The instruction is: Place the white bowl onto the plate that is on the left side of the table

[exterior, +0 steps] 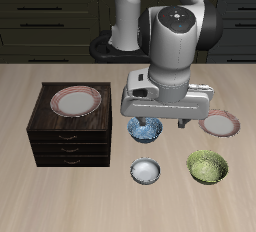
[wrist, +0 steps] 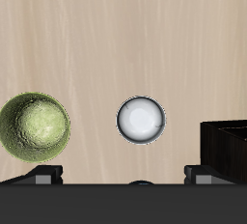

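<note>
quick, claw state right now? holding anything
claw: open, holding nothing, hanging above the blue-patterned bowl.

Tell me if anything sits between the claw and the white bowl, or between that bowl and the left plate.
Nothing visible blocks the claw from the white bowl; the wrist view shows bare table around it. The blue-patterned bowl sits just behind it. Toward the plate, the green bowl stands away from the path, on the other side of the white bowl.

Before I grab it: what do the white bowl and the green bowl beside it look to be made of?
White bowl: looks like glazed ceramic or possibly metal; smooth, with a greyish-silver sheen and a bright centre. Green bowl: probably glazed stoneware; mottled, speckled olive surface, duller. Both are simulator renders, so this is uncertain.
</note>
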